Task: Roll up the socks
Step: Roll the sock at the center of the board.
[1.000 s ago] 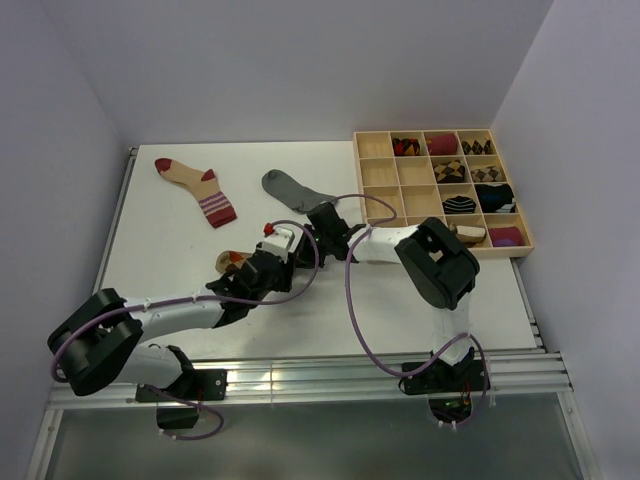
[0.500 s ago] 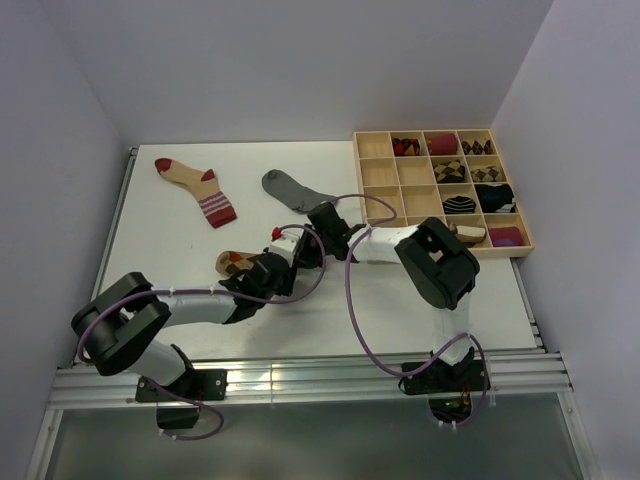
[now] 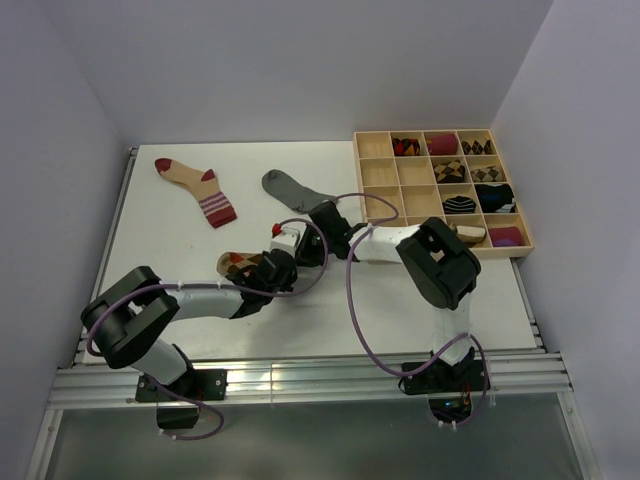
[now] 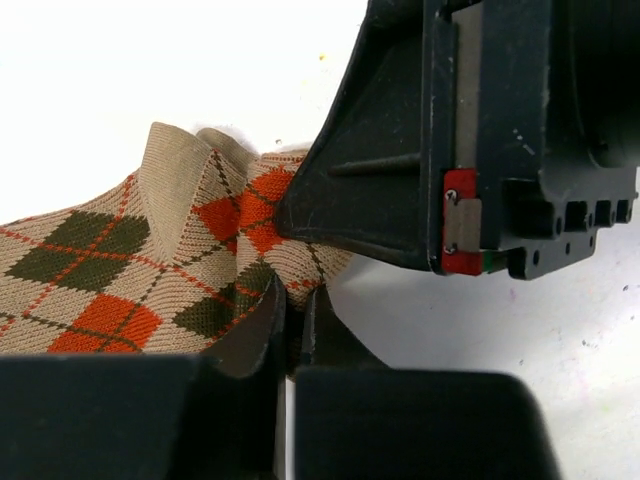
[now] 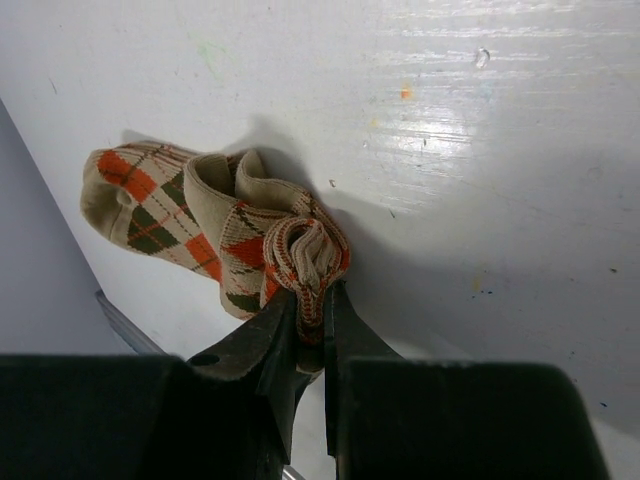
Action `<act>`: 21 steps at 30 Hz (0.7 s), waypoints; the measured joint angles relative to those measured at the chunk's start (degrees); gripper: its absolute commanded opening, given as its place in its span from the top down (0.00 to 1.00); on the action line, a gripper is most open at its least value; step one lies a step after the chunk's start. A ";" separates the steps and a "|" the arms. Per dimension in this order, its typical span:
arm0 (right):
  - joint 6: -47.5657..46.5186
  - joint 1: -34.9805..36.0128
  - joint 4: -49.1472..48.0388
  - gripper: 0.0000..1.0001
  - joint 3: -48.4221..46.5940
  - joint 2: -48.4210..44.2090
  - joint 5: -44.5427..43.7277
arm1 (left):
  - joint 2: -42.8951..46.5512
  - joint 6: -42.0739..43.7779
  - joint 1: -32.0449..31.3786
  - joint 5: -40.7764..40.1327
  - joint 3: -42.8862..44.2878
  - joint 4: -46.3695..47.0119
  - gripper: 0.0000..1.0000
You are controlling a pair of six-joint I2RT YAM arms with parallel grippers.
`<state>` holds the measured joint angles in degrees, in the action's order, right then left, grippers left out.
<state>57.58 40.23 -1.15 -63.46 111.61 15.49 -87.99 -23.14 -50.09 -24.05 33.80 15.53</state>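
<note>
Near the middle of the table [image 3: 170, 250], the left end effector [image 4: 292, 300] is pressed together on an edge of the brown argyle sock [image 4: 120, 270]. The right end effector [image 5: 312, 295] pinches that sock's rolled end. Farther back, the grey sock [image 3: 290, 188] lies flat at 12 o'clock and the beige sock [image 3: 192, 182] at 10 o'clock.

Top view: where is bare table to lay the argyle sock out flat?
Free: left patch between beige sock and left arm; near-right corner in front of the wooden tray. Crowded: centre, around argyle sock and grey sock.
</note>
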 measured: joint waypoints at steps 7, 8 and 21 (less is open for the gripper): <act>-0.20 -0.26 1.60 0.59 0.02 -1.44 -0.81 | -0.07 -0.96 0.07 0.72 0.20 0.28 0.99; -0.07 -0.37 2.12 0.55 0.04 -2.16 -0.90 | 0.11 -1.18 0.28 1.05 0.20 0.24 0.99; 0.04 -1.29 0.17 0.26 1.95 -15.26 -6.38 | 3.19 -9.55 14.16 22.01 -0.96 -1.20 0.99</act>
<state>57.63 38.94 -0.97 -61.52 96.36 9.10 -84.79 -32.69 -35.92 -2.04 32.84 14.33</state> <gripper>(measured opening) 0.728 0.052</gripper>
